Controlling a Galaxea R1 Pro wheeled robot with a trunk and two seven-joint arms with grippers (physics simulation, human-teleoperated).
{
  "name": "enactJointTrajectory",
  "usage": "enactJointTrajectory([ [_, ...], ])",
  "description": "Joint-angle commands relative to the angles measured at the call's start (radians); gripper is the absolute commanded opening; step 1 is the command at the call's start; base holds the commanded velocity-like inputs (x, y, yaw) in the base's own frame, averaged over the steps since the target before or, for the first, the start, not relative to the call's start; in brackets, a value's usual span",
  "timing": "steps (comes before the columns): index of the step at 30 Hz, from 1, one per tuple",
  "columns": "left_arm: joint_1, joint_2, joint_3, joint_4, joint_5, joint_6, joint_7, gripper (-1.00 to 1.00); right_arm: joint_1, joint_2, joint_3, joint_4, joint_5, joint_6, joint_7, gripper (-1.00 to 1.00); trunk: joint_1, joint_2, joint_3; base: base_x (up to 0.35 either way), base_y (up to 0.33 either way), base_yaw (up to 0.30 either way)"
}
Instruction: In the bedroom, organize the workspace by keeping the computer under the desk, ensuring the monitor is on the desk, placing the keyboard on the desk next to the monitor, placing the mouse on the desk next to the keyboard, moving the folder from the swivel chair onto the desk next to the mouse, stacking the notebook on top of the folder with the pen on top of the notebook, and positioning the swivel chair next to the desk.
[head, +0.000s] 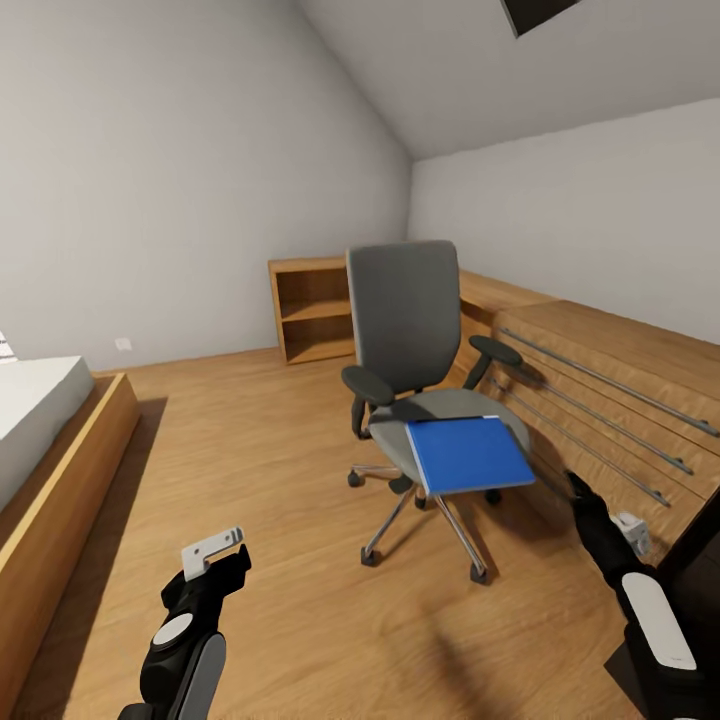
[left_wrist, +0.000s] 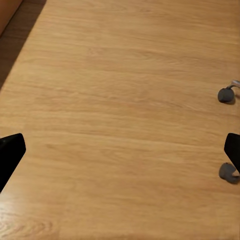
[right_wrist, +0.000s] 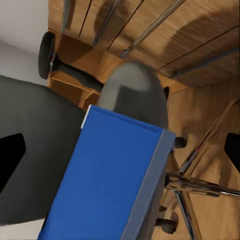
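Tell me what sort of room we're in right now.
Likely a bedroom with a work corner: a bed at the left, a swivel chair carrying a blue folder, and a wooden bookshelf under a sloped ceiling.

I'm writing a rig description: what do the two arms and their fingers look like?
Both arms are black with white oval panels. The left gripper carries a white bracket, the right gripper a small white fitting behind it. The fingers are plain black.
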Motion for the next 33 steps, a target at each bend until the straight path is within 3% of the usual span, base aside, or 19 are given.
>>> enactJointTrajectory([
  [1, -0.001, 0.0, -0.001, -0.001, 0.01, 0.002, 0.009, 1.0, -0.001, 0.001, -0.003, 0.0, -0.054, 0.002, -0.015, 1.0, 0.004, -0.008, -0.004, 0.0, 0.0, 0.0],
  [5, -0.001, 0.0, -0.001, -0.001, 0.01, 0.002, 0.009, 1.0, 0.0, 0.002, -0.004, 0.001, -0.148, -0.001, -0.059, 1.0, 0.019, -0.036, -0.017, 0.0, 0.0, 0.0],
  [6, -0.001, 0.0, -0.001, -0.001, 0.01, 0.002, 0.009, 1.0, -0.001, 0.003, -0.003, 0.001, -0.256, -0.002, -0.109, 1.0, 0.023, -0.043, -0.02, 0.0, 0.0, 0.0],
  [10, -0.001, 0.0, -0.001, -0.001, 0.01, 0.002, 0.009, 1.0, 0.0, 0.006, 0.003, 0.0, -0.319, -0.006, -0.138, 1.0, 0.038, -0.071, -0.032, 0.0, 0.0, 0.0],
  [16, -0.001, 0.0, -0.001, -0.001, 0.01, 0.002, 0.009, 1.0, 0.0, 0.04, 0.005, -0.003, -0.332, -0.008, -0.141, 1.0, 0.061, -0.113, -0.051, 0.0, 0.0, 0.0],
  [33, -0.001, 0.0, -0.002, -0.001, 0.01, 0.002, 0.009, 1.0, 0.0, 0.043, 0.004, -0.009, -0.335, 0.025, -0.146, 1.0, 0.069, -0.117, -0.117, 0.0, 0.0, 0.0],
])
